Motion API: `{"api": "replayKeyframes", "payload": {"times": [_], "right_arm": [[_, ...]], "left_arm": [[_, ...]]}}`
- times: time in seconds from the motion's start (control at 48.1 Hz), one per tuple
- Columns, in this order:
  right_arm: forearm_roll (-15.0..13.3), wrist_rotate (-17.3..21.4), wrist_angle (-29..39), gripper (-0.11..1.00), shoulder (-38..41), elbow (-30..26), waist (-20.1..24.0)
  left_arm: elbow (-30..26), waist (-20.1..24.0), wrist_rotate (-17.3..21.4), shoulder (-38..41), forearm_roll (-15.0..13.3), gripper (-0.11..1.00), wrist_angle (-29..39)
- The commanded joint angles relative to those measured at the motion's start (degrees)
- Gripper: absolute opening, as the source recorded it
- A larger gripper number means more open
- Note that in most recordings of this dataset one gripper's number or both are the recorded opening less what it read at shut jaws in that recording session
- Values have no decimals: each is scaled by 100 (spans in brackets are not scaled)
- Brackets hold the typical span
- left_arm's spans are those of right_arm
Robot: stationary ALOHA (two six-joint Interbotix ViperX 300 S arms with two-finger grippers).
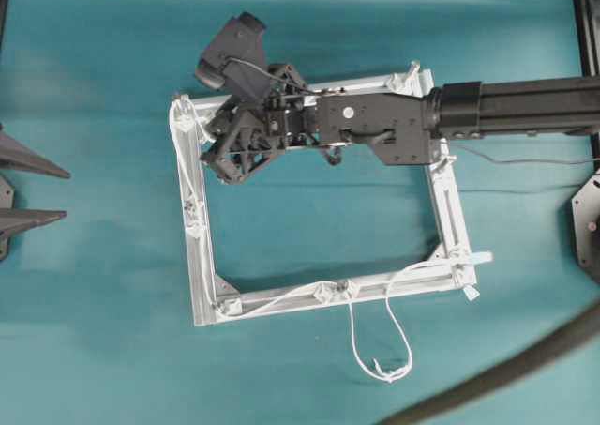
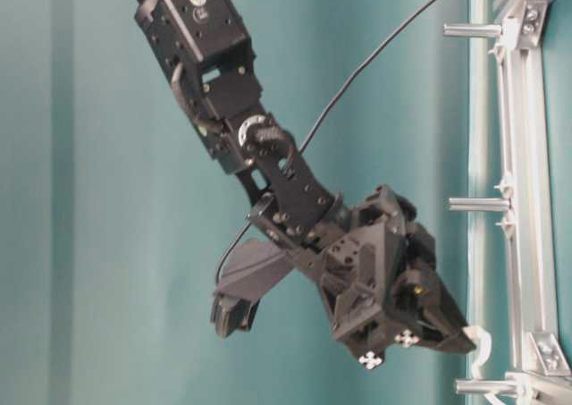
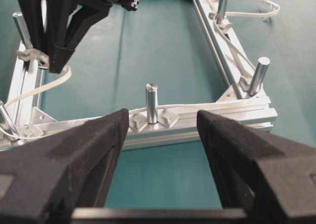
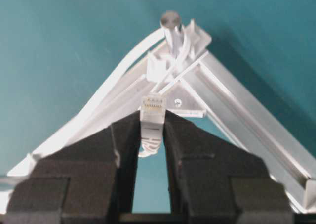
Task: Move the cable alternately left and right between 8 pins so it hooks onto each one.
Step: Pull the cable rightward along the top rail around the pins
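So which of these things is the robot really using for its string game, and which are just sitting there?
Part of the job:
- thin white floppy cable, its plug pinched in the right tool
- small silvery pins
- square aluminium-rail frame holding them

Just lying about:
- thick dark grey hose
- teal table cover
- left tool, open and waiting

robot lab test bench: teal cloth-covered table (image 1: 103, 331), square aluminium-rail frame (image 1: 200, 256) studded with pins (image 3: 151, 102) as a fixture, black robot arm (image 1: 506, 106) reaching in, thick dark hose (image 1: 506, 373) at the edge.
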Motion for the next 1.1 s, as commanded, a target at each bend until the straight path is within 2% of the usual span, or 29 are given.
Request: {"api": "replayKeyframes", "payload": {"times": [0.0,0.083,0.249,0.374,0.727,1.081], "right_arm": [[-18,-9,-316,15,-281,44,114],[-18,0,-396,15,-290,97,114],[-18,0,0,15,-475,290,114],[-18,18,185,15,-677,624,132],[-18,-9,97,15,-1521,1723,62],[-53,-246,721,15,-1802,1978,44]], "left_arm": [[-88,9,9,44,26,69,-18],[-97,9,9,44,26,69,-18],[-97,9,9,53,18,69,-18],[-88,9,9,44,18,69,-18],[-97,9,9,44,26,69,-18],[-97,9,9,44,18,69,-18]]}}
